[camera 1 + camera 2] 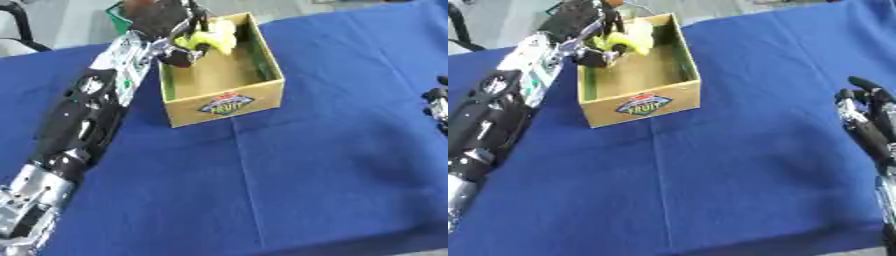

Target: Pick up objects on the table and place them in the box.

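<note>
My left hand, upper left of frame, grips a yellow object over the box, ready to drop; right hand rests slack.

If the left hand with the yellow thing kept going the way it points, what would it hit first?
Probably not the box floor: the left hand, holding the yellow thing, points about level, though depth is unclear.

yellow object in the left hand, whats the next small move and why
Probably open the left hand and let the yellow object drop. The fingers are curled round it, and it already hangs over the far end of the open cardboard box, inside its walls, so a release should land it in the box. The right hand rests idle at the right edge.
</note>
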